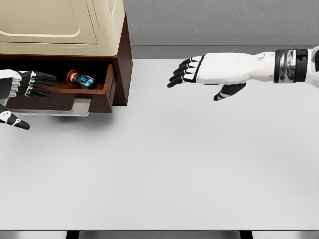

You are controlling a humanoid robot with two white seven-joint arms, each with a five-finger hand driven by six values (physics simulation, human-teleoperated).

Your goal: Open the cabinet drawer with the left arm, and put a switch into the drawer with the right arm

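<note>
1. Left hand point(22, 89), near left at the drawer point(107, 89) front: fingers curled loosely, gripping nothing visible.
2. Drawer open; switch point(81, 79) lies inside. Both steps judged done.
3. Right hand point(199, 72), far right: fingers spread, empty, well apart from the cabinet point(122, 50).

We see the cabinet point(65, 30) at the far left of the tabletop point(174, 169), its drawer point(107, 89) pulled out toward us. The switch point(82, 79) lies inside the drawer. Our left hand point(22, 87) sits at the drawer's left; our right hand point(214, 69) hangs over the tabletop, well right of the cabinet.
</note>
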